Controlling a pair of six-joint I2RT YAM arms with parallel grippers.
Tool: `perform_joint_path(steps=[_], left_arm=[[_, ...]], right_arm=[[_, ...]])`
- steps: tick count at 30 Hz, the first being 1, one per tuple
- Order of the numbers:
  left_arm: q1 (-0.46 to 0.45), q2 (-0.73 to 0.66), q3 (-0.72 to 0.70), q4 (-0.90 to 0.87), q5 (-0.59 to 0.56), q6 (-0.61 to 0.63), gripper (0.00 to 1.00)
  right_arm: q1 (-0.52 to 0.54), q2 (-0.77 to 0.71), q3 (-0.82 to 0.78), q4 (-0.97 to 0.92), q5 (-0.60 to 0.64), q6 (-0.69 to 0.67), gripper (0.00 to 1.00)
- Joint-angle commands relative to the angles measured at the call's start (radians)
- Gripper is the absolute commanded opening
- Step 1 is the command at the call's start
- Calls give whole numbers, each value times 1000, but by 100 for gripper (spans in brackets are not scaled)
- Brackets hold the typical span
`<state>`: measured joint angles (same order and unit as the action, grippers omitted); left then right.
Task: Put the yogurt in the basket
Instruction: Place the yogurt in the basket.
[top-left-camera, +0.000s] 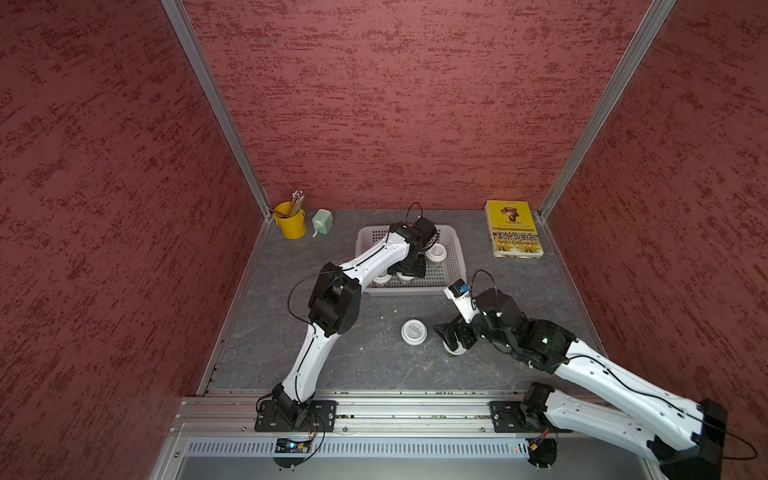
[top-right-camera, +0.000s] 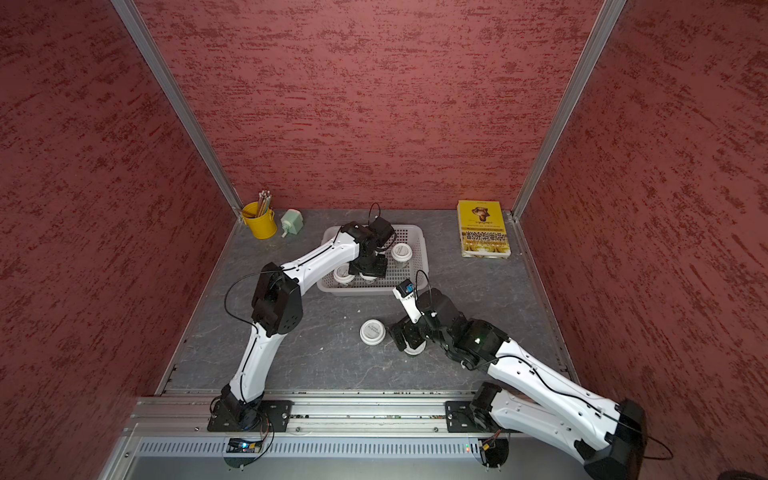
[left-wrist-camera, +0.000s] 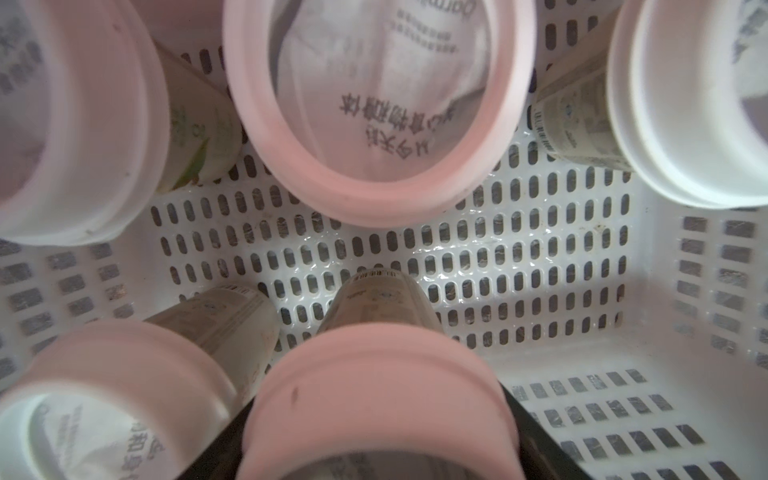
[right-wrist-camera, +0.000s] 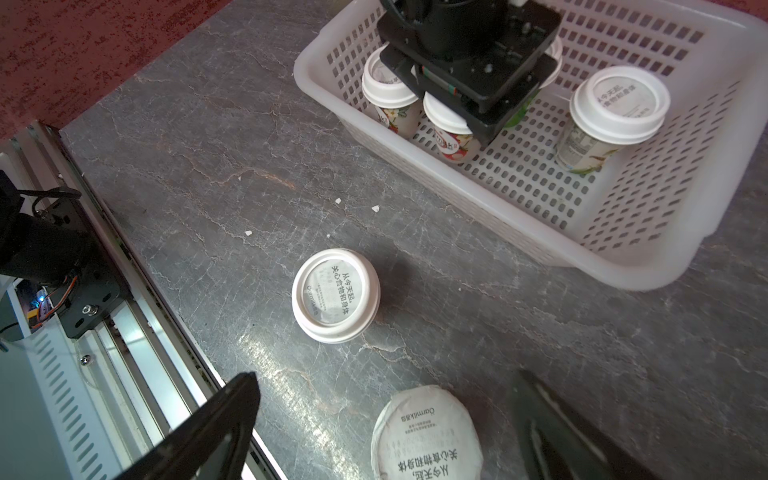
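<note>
1. The cell is enclosed by red textured walls (top-left-camera: 395, 104), and its floor is formed by a grey veined table (top-left-camera: 353, 370).
2. The right arm (top-left-camera: 615, 374) is stretched in low from the near right corner. The right gripper (right-wrist-camera: 386, 376) is spread wide and grasps nothing. A cup (right-wrist-camera: 426, 432) of yogurt stands on the table below its fingers (right-wrist-camera: 216, 419).
3. The left arm (top-left-camera: 316, 299) is bent over the basket, and the left gripper (left-wrist-camera: 382, 436) is lowered inside it. It is closed on a held cup (left-wrist-camera: 374, 374), whose lid is pressed from both sides. That cup's base appears to rest on the perforated floor.
4. The basket (top-left-camera: 451, 266) is set mid-table, towards the back wall. Five cups are counted in it from the left wrist view. These are the held one, a neighbour cup (left-wrist-camera: 104, 407) just beside it, and three others across the floor, all upright.
5. A yellow book (top-left-camera: 515, 229) is laid flat in the back right corner.
6. A yellow bucket (top-left-camera: 291, 224) filled with pencils is placed in the back left corner, with a pale green device (top-left-camera: 322, 221) just beside it.
7. A free cup (top-left-camera: 414, 331) is left upright on the table, between the basket and the front rail. It is near the right gripper but apart from it.
8. A few white crumbs (right-wrist-camera: 376, 208) are scattered on the table.
</note>
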<state>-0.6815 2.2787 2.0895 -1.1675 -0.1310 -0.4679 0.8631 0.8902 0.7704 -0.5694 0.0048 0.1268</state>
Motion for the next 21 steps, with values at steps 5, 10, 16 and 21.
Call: perform_joint_path(steps=[5,10,16,21], left_arm=[[8,19,-30,53,13,14,73],[13,23,-51,62,19,12,73],[17,23,-63,69,20,13,73],[17,28,-66,74,26,14,75]], right_arm=[[9,1,-10,3,13,0,98],[9,4,-10,3,12,0,98],[10,8,-8,6,10,-1,98],[10,9,-8,6,9,-2,98]])
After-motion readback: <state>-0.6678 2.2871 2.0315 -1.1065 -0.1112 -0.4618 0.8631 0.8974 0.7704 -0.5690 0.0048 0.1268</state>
